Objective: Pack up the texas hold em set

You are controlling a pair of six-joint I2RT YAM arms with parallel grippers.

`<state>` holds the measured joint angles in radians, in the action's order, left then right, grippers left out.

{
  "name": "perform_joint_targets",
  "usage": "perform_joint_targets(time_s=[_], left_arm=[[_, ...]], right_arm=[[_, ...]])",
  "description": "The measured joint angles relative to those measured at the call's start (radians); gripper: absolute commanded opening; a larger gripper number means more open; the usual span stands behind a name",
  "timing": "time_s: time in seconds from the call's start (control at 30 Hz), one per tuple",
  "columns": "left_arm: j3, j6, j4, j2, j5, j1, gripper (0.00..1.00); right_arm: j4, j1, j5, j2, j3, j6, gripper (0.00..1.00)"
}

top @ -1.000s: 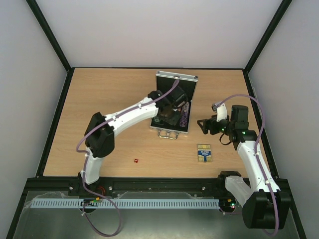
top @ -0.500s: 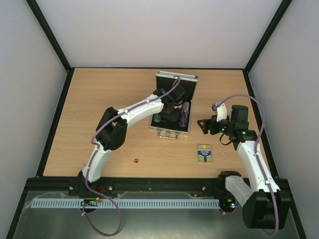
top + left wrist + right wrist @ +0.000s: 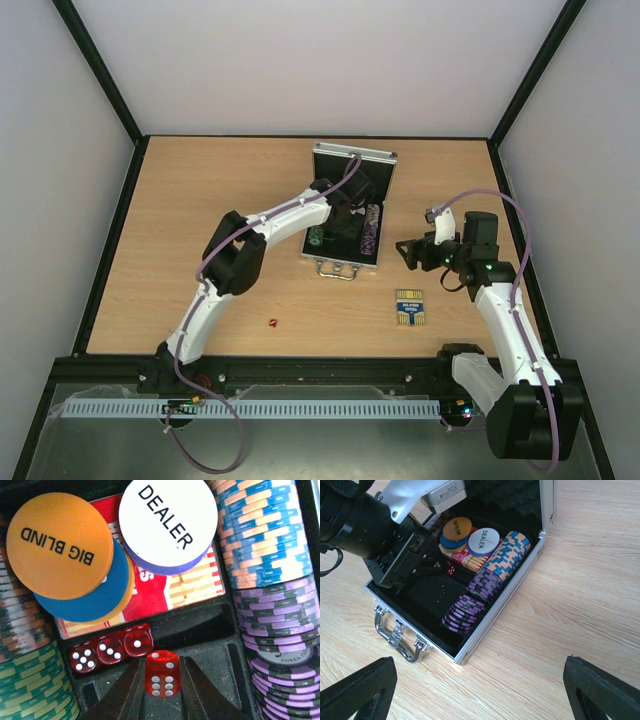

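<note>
The silver case (image 3: 372,262) lies open at mid-table, its lid (image 3: 356,165) raised at the back. My left gripper (image 3: 338,222) reaches inside it. In the left wrist view it (image 3: 161,661) is shut on a red die (image 3: 161,676), just in front of three more red dice (image 3: 111,649) in a black slot. Stacks of blue-orange (image 3: 260,530), purple (image 3: 280,645) and green chips (image 3: 30,680) line the case. Big Blind (image 3: 60,545) and Dealer (image 3: 167,525) buttons lie on a red deck (image 3: 160,585). My right gripper (image 3: 410,252) is open and empty, right of the case (image 3: 492,615).
A blue-and-yellow card deck box (image 3: 410,307) lies on the table in front of the right gripper. One red die (image 3: 272,322) lies on the wood near the front left. The case handle (image 3: 400,635) points toward the arms.
The left arm has stretched further forward, its elbow moving right and away from the base, with the gripper staying inside the case. The right arm has not moved.
</note>
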<state>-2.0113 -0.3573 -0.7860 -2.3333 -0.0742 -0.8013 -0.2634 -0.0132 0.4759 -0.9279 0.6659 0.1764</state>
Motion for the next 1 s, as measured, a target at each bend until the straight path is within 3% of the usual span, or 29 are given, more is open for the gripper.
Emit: perform_joint_targets(time_s=[0.5,1.0], left_arm=[[-0.019,-0.002,0.036,-0.048,0.012,0.005,0.15],[-0.029,-0.01,0.04,-0.055,-0.007,0.006,0.22]], right_arm=[[0.0,0.0,0.0,-0.001,-0.001,0.0,0.92],[0.0,0.0,0.0,-0.001,-0.001,0.0,0.92]])
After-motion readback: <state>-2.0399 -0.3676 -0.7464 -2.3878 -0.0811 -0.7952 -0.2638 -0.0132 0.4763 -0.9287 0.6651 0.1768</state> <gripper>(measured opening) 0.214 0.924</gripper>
